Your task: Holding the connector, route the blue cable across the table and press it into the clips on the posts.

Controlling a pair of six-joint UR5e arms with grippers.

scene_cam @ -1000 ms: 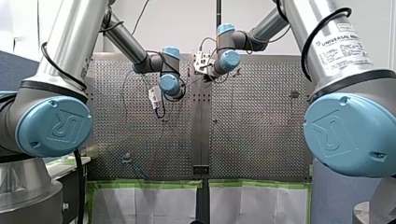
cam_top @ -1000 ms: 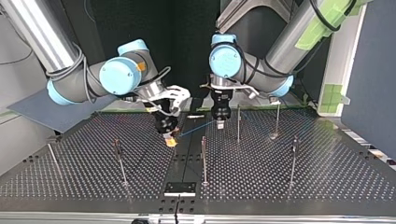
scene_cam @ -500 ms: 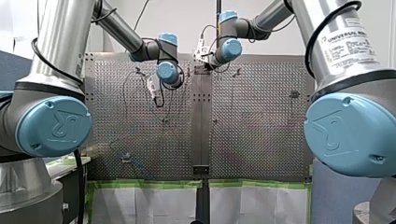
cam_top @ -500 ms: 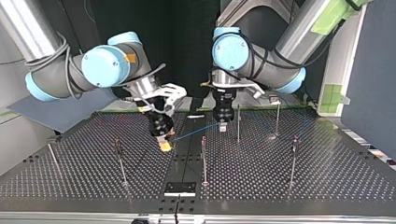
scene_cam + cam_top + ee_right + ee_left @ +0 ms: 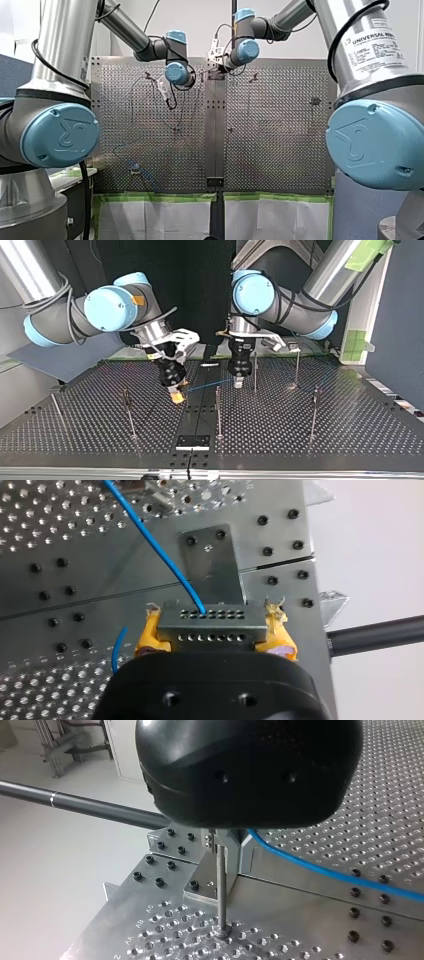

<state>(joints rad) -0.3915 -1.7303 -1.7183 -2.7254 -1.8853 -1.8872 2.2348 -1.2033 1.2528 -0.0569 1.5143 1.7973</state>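
Top view: my right gripper (image 5: 176, 396) at left, my left gripper (image 5: 238, 384) at right, cable (image 5: 209, 385) spanning between them. Post (image 5: 218, 412) stands just before them. Connector (image 5: 210, 622) held in my right gripper.

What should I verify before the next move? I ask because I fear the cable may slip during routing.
1. Connector clamped in right gripper: ok.
2. Blue cable runs straight between both grippers: ok.
3. Left gripper hold on the cable: cannot tell.
4. Post near the left gripper upright: ok.
5. Cable pressed into that post's clip: cannot tell.
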